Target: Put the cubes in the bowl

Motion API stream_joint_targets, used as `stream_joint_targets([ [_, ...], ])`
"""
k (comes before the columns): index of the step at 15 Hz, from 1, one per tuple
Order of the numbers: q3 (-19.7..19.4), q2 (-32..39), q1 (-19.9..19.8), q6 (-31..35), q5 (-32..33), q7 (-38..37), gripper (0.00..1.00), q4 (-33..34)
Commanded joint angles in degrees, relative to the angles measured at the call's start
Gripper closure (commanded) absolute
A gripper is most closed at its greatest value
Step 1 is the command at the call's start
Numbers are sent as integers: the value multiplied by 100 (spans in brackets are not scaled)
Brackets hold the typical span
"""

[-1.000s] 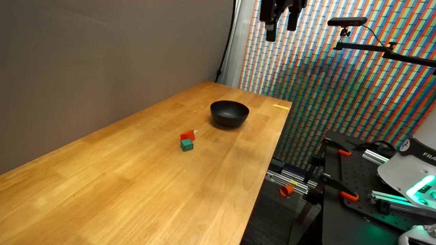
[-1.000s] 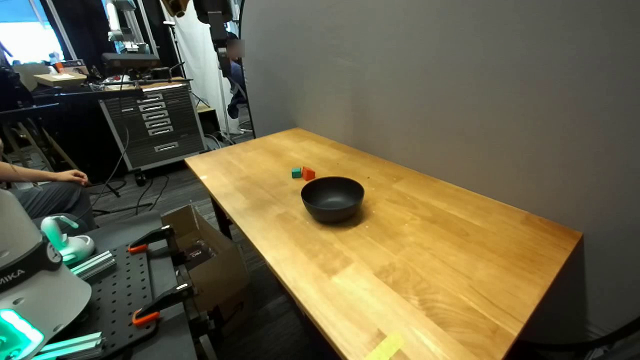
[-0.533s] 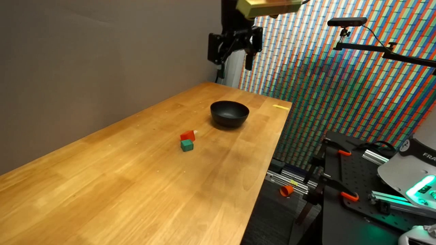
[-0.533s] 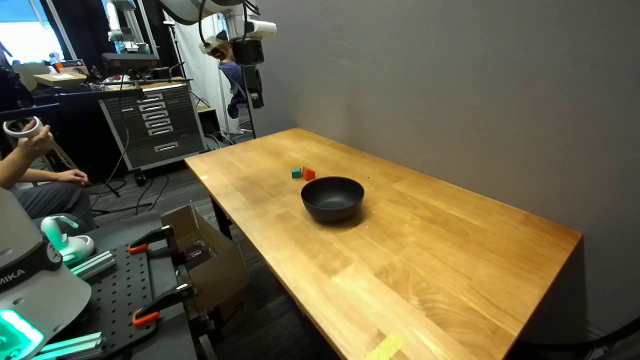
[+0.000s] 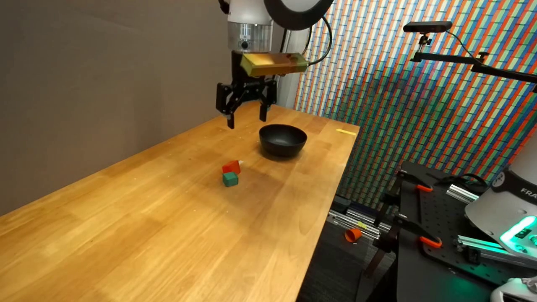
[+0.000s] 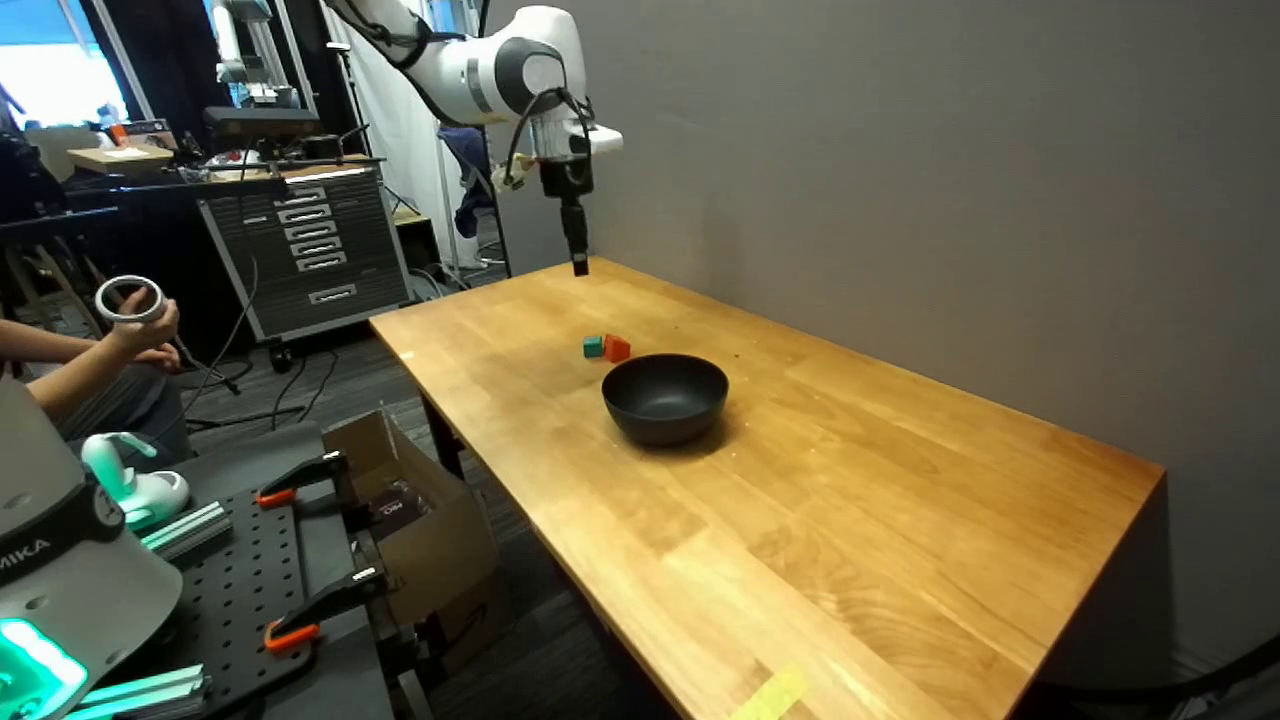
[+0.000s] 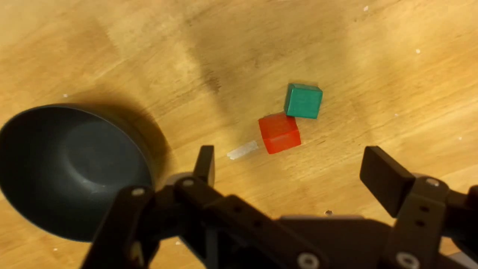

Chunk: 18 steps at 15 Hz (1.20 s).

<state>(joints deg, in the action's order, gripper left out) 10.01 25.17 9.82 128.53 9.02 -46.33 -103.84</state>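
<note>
Jaws are held wide apart above the desk [image 5: 168, 235]. On it, in the wrist view, red block [image 7: 279, 133] and green block [image 7: 304, 101] are seen at twelve o'clock from the jaws; green is set just beside red, at its one o'clock. Black bowl [image 7: 74, 168] is placed near, at red block's nine o'clock.

jaws spread midair | red cube [image 5: 231, 167] beside green cube [image 5: 230, 179] (on table [image 5: 168, 235]) | bowl [image 5: 282, 150] near
</note>
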Motion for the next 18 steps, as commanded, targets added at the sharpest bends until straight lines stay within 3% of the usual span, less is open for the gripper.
stream_joint_targets([
  [1, -210, 611, -34, 395, -621, 795, 0, 487],
  [8, -196, 1465, -117, 326, -1788, 2038, 0, 983],
  [18, -437, 2235, 27, 212, -1552, 2947, 0, 1561],
])
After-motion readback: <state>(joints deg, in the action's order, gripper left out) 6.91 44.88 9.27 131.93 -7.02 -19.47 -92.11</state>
